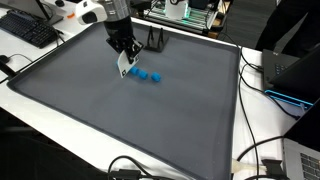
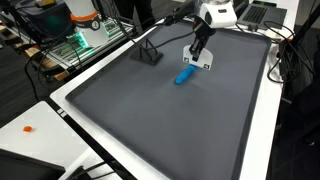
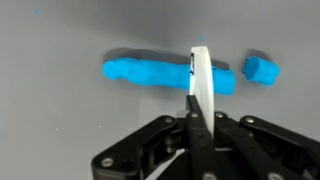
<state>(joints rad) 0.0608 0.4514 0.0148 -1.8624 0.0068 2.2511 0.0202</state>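
A thin white blade point(image 3: 202, 75) stands on edge with my gripper point(image 3: 196, 100) shut on it. The blade's tip rests across a long blue dough roll point(image 3: 145, 72) lying on the grey mat point(image 3: 60, 120). A small separate blue piece point(image 3: 261, 70) lies just off the roll's right end. In both exterior views the gripper point(image 1: 124, 52) point(image 2: 199, 52) points down at the mat's far part. The blade point(image 1: 122, 66) point(image 2: 190, 61) sits right beside the blue dough point(image 1: 147, 75) point(image 2: 185, 76).
The grey mat point(image 1: 130, 120) point(image 2: 170, 120) covers most of a white table. A black stand point(image 1: 155, 41) point(image 2: 148, 53) sits near its far edge. A keyboard point(image 1: 30, 30), a laptop point(image 1: 292, 72) and cables point(image 1: 255, 160) lie around the mat.
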